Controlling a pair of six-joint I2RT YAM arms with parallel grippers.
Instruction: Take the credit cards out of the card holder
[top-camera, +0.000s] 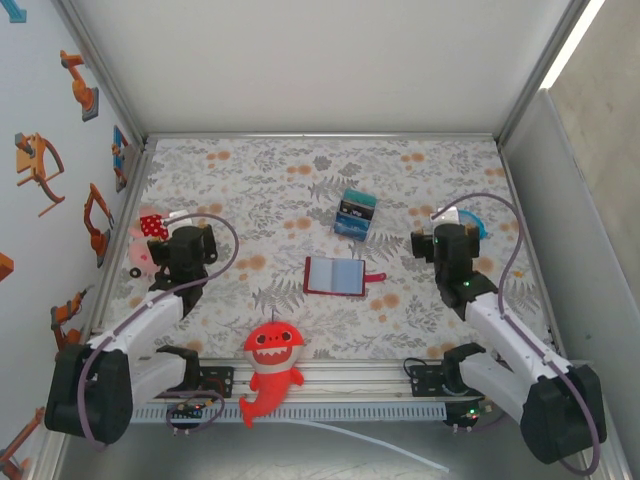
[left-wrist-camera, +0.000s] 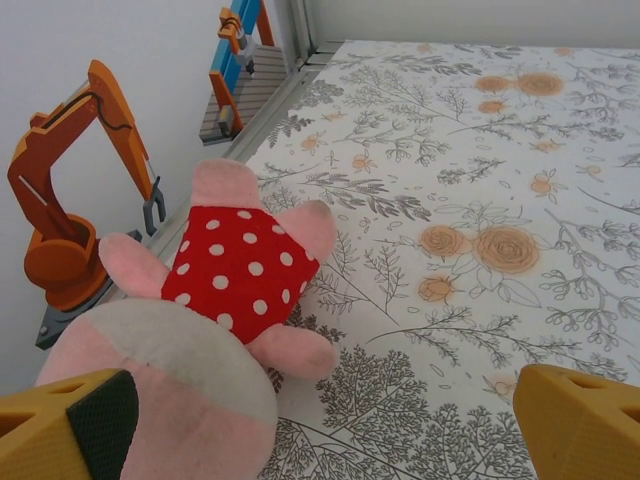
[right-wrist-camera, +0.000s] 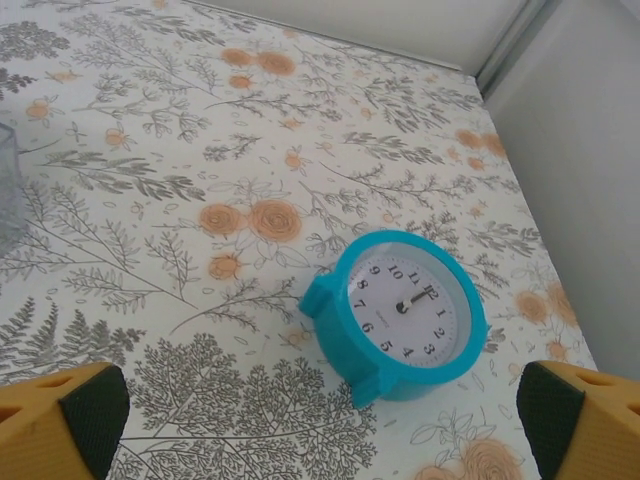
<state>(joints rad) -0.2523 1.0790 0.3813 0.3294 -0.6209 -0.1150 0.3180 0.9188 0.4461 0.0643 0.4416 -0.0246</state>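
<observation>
The card holder (top-camera: 335, 276) lies open and flat at the table's middle, dark red with bluish inner panels and a short strap tab pointing right. The credit cards cannot be told apart from those panels at this size. My left gripper (top-camera: 186, 236) (left-wrist-camera: 330, 430) hangs open at the table's left side, well left of the card holder, with a pink plush just in front of its yellow fingers (left-wrist-camera: 70, 425). My right gripper (top-camera: 447, 240) (right-wrist-camera: 320, 425) is open at the right side, its fingers (right-wrist-camera: 585, 420) spread short of a teal clock, with nothing held.
A teal alarm clock (right-wrist-camera: 405, 315) (top-camera: 476, 226) lies face up ahead of the right gripper. A pink plush in a red dotted dress (left-wrist-camera: 235, 265) (top-camera: 150, 230) lies by the left wall. A clear stand of teal, black and blue cards stands behind the card holder. A red shark toy (top-camera: 270, 365) rests on the near rail.
</observation>
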